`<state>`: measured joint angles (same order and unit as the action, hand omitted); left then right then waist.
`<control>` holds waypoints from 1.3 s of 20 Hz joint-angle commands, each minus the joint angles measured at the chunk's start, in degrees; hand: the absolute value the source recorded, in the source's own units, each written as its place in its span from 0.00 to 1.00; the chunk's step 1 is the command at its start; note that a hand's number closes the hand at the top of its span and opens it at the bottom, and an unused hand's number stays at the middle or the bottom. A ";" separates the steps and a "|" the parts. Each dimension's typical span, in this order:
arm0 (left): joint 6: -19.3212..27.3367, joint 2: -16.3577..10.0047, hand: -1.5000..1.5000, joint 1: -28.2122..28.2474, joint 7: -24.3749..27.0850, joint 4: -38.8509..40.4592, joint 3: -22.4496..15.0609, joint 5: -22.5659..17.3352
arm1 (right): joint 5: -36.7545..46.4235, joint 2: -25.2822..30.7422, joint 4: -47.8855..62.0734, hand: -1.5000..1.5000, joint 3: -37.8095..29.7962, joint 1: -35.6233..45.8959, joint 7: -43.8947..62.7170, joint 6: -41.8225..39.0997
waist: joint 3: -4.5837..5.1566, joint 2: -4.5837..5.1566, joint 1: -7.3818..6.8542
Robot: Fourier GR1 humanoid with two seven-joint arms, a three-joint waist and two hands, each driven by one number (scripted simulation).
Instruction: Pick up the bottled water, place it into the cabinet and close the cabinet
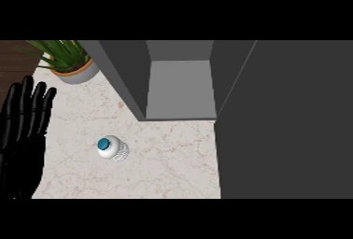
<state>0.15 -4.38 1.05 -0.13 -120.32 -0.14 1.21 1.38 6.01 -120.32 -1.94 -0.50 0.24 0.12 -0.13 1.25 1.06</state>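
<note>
The left hand [21, 135] rests at the left edge of the counter [172, 163], open, its fingers straight and pointing toward the far edge. The bottled water [111, 148] stands upright near the middle of the visible counter, apart from the hand, in front of the open cabinet [127, 74]. A potted plant [69, 60] occupies the far left corner.

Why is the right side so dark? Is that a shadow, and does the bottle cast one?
Head view: it is not a shadow; the dark area is a flat grey panel beside the open cabinet. The light is even, the counter shows no glare, and the bottle casts no clear shadow.
</note>
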 commanded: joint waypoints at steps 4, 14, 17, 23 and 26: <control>-17.20 -4.63 0.00 -0.71 1.72 -0.78 -7.94 -12.97 | -2.28 1.12 -1.43 0.00 0.80 -2.21 -2.12 -3.65 | 0.20 -1.43 -0.12; -25.93 -12.41 0.00 10.28 -17.90 2.22 -5.69 -41.22 | -19.67 -4.03 -6.05 0.00 6.11 -12.46 11.68 -6.30 | 0.16 -1.32 -0.83; -29.04 -16.59 0.00 11.13 -19.13 2.92 -0.82 -47.53 | -21.26 -3.11 -10.42 0.00 6.28 -18.67 11.58 -8.19 | 0.14 -1.37 -0.74; -36.56 -14.92 0.00 15.36 -15.72 7.23 1.08 -45.07 | -25.73 -2.15 -10.08 0.00 3.08 -23.94 7.45 -13.86 | 0.13 -1.34 -0.95; -35.54 -17.37 0.00 13.75 -19.45 6.49 4.14 -49.84 | -24.88 -2.74 -12.73 0.00 3.46 -27.00 6.83 -14.37 | 0.13 -1.34 -0.80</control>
<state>-33.82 -21.11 14.99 -18.25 -115.65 1.88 -47.13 -21.93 2.92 -130.68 2.58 -23.74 8.16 -11.94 -0.01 -0.09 0.17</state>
